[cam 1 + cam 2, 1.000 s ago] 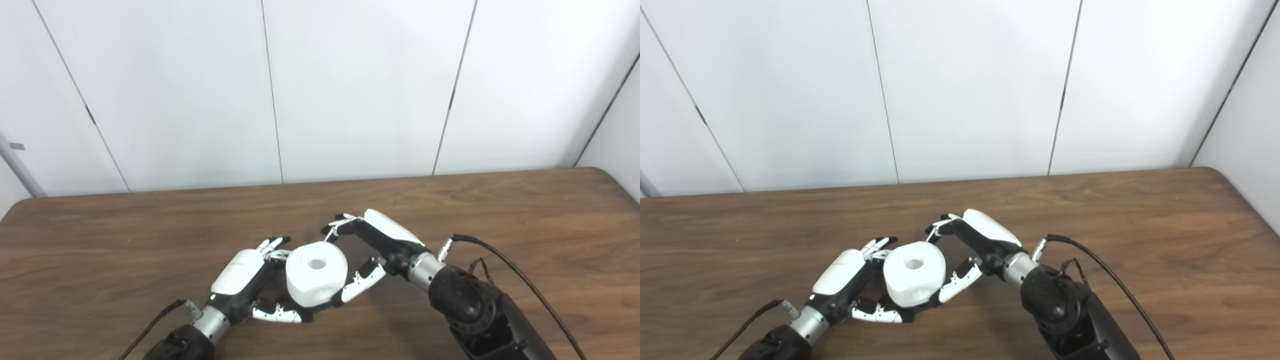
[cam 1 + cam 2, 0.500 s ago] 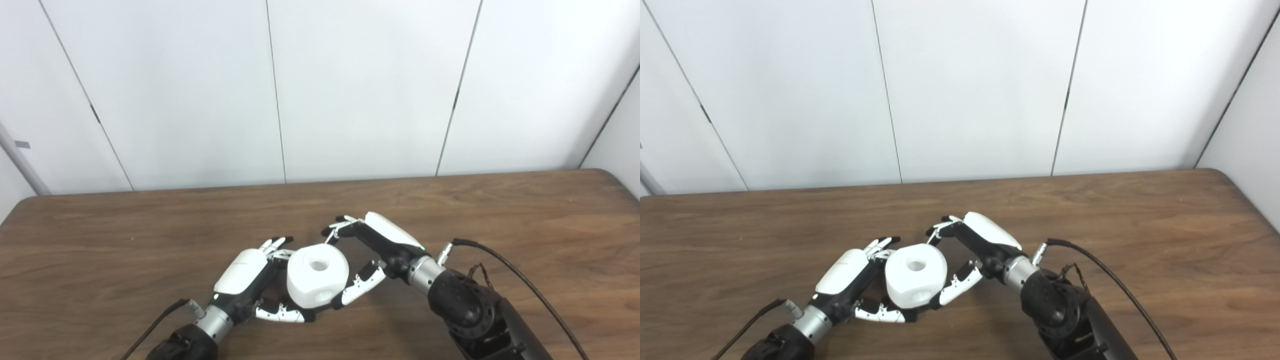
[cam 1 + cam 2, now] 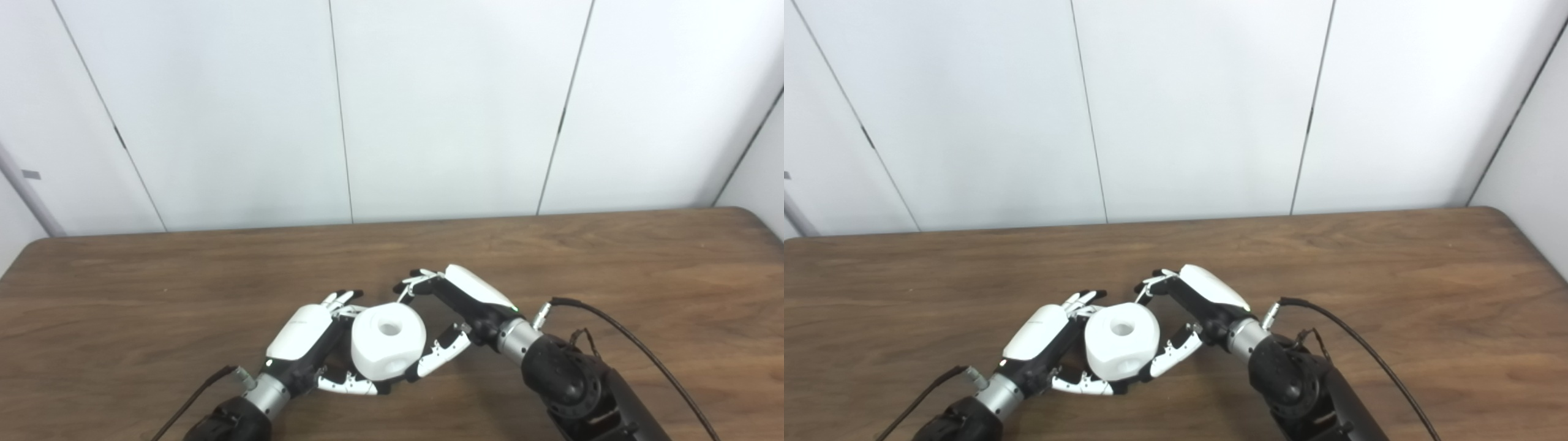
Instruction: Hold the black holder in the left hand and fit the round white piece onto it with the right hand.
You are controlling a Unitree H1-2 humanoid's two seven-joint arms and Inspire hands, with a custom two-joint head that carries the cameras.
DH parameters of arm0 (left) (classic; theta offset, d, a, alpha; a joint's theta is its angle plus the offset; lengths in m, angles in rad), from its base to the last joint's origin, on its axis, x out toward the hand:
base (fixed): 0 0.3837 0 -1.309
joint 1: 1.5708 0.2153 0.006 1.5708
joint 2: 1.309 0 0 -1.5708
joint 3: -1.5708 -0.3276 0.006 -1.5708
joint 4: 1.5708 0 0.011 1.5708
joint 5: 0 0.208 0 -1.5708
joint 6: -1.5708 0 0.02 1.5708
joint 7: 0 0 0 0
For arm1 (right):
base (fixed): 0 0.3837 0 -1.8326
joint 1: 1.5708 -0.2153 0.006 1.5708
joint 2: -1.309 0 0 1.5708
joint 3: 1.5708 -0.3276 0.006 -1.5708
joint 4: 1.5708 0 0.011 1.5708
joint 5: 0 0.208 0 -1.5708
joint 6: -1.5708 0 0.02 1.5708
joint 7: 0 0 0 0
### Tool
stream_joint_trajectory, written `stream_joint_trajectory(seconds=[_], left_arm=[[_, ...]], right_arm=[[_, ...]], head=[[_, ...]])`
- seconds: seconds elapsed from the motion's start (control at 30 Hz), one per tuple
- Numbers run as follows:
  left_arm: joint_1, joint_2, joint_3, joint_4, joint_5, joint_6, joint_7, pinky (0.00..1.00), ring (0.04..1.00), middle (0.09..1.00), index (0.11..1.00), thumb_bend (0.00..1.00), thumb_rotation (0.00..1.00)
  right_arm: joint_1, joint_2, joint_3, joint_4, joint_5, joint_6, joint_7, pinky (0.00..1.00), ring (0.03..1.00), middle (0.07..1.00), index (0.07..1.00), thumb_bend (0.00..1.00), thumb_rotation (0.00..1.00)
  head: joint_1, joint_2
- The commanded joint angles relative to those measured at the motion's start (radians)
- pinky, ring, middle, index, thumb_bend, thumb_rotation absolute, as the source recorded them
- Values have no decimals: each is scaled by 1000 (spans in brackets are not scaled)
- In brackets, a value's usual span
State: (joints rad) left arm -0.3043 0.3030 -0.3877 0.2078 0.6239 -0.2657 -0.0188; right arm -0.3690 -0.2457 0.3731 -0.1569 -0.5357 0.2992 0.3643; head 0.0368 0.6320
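Note:
The round white piece, with a hole in its top, sits between my two hands near the table's front. My left hand cups it from the left, with fingers behind it and the thumb under its front edge. The black holder is almost wholly hidden under the white piece and in the left hand; only a dark sliver shows at the bottom. My right hand is closed on the white piece from the right, with fingertips at its far side and the thumb on its near right side.
The brown wooden table stretches to the white panelled wall behind. A black cable runs from my right wrist towards the front right. Another cable leaves my left wrist at the front left.
The whole picture has shifted a little, so the camera moved. Both hands keep the same hold on the white piece; the right hand sits slightly lower.

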Motion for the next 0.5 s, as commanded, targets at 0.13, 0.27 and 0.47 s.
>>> stream_joint_trajectory(seconds=[0.13, 0.27, 0.47], left_arm=[[2, -4, -21, -1, 17, -5, -29, 1000, 966, 778, 481, 524, 54], [5, -5, -20, -11, 16, 6, -36, 1000, 968, 779, 481, 524, 53], [3, -4, -21, -4, 14, -4, -27, 1000, 965, 776, 481, 524, 53]], right_arm=[[-19, -4, 10, 0, -3, -37, 1, 1000, 957, 831, 485, 513, 149], [-16, -10, 15, -5, -12, -35, 3, 1000, 951, 827, 485, 514, 149], [-27, -47, 45, -33, -34, -20, 53, 1000, 968, 863, 576, 678, 294]], head=[[0, 5], [2, 7], [1, 8]])
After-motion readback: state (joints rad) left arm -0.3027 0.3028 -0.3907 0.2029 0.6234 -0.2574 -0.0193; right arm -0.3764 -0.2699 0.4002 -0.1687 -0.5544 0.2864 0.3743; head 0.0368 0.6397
